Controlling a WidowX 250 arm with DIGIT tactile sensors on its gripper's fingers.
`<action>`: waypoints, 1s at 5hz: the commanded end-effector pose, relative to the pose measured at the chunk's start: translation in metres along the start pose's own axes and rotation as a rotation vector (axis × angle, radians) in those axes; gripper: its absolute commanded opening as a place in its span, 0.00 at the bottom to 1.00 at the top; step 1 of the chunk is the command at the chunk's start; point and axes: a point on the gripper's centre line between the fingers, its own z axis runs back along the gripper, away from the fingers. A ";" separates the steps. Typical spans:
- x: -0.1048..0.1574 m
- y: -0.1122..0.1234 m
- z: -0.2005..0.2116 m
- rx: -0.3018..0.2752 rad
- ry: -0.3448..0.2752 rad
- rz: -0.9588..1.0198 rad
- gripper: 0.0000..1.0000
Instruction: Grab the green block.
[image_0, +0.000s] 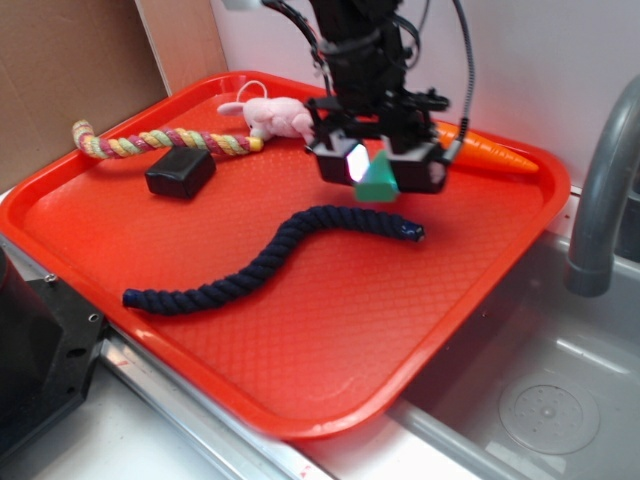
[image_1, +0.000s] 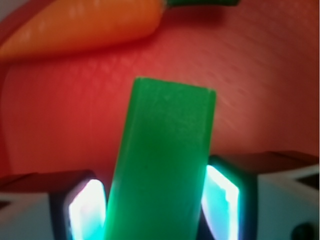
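The green block (image_0: 378, 184) is clamped between the two pads of my gripper (image_0: 380, 168) and hangs above the red tray (image_0: 300, 330), near its back right part. In the wrist view the green block (image_1: 165, 160) stands between the glowing pads (image_1: 86, 210) and fills the gap; my gripper (image_1: 156, 210) is shut on it. The tray floor shows below the block, so it is lifted off the surface.
On the tray lie a dark blue rope (image_0: 270, 255), a glossy black block (image_0: 180, 172), a multicoloured rope (image_0: 160, 142), a pink plush toy (image_0: 272, 115) and an orange carrot (image_0: 495, 152), which also shows in the wrist view (image_1: 85, 25). A sink and grey faucet (image_0: 605, 190) stand at right.
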 end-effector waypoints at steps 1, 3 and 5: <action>-0.001 0.023 0.131 0.133 -0.261 -0.111 0.00; -0.029 0.048 0.176 0.208 -0.301 0.113 0.00; -0.025 0.048 0.169 0.131 -0.212 0.045 0.00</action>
